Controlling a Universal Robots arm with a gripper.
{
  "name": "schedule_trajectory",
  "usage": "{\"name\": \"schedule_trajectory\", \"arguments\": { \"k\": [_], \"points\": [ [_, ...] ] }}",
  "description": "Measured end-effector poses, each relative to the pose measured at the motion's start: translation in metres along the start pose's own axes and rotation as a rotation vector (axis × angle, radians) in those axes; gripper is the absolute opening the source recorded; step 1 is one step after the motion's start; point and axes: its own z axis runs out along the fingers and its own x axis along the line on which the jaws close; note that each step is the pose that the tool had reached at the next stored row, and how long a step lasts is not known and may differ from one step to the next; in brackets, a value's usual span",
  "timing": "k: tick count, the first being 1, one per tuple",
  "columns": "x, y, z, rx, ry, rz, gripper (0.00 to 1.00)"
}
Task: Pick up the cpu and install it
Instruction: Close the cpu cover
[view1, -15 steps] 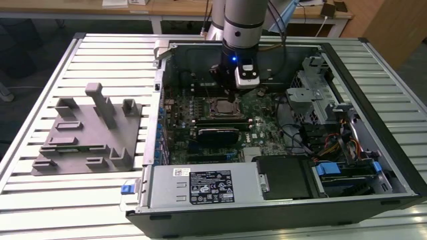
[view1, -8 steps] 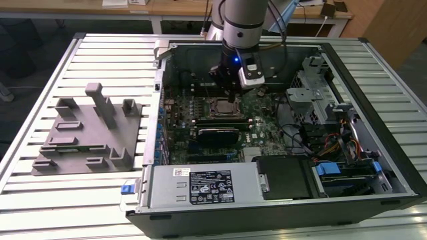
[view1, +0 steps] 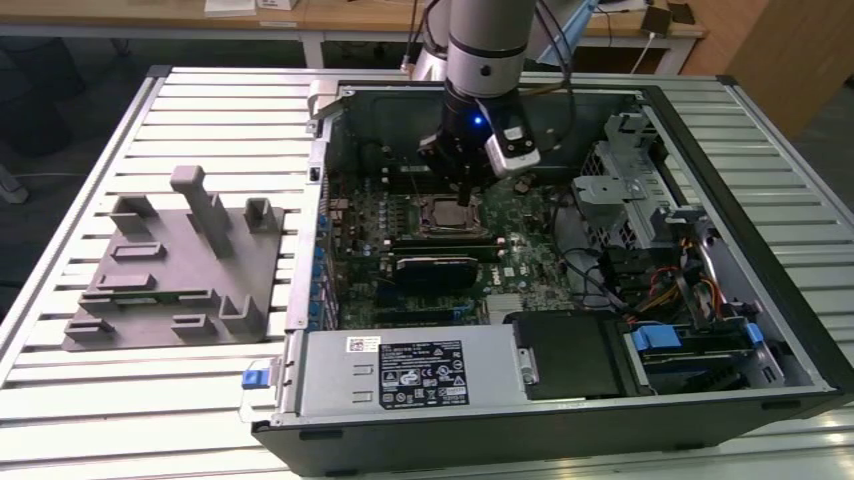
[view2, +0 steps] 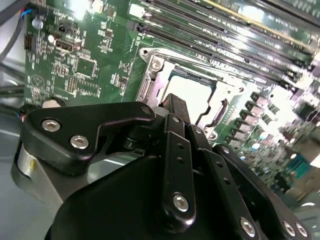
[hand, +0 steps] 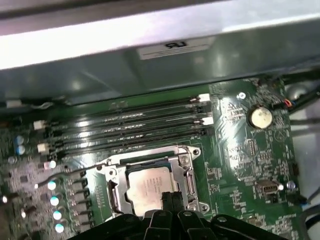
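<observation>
The cpu (hand: 145, 186) lies flat in its metal socket (hand: 188, 172) on the green board (hand: 235, 150). The board is inside the open computer box (view1: 534, 440), which lies on the bench (view1: 200, 120) by the edge on the exterior view's right. The claw (hand: 170, 201) hangs right over the cpu with its two black fingers together. I cannot tell if they touch it. A grey tray (view1: 174, 260) lies by the bench's other edge.

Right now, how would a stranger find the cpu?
Look inside the open computer case, at the green motherboard. Beside the long memory slots, under the end effector, sits a metal socket frame. The cpu is the only silvery square, lying flat inside it.
</observation>
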Motion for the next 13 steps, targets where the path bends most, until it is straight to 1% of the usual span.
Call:
{"name": "schedule_trajectory", "arguments": {
  "k": [5, 6, 10, 13],
  "points": [
    [0.0000, 0.0000, 0.0003, 0.0044, -0.0019, -0.084, 0.11],
    [0.0000, 0.0000, 0.0003, 0.0052, -0.0020, -0.090, 0.11],
    [0.0003, -0.0001, 0.0004, 0.0055, -0.0021, -0.090, 0.11],
    [0.0026, -0.0004, 0.0012, 0.0054, -0.0026, -0.090, 0.11]
  ]
}}
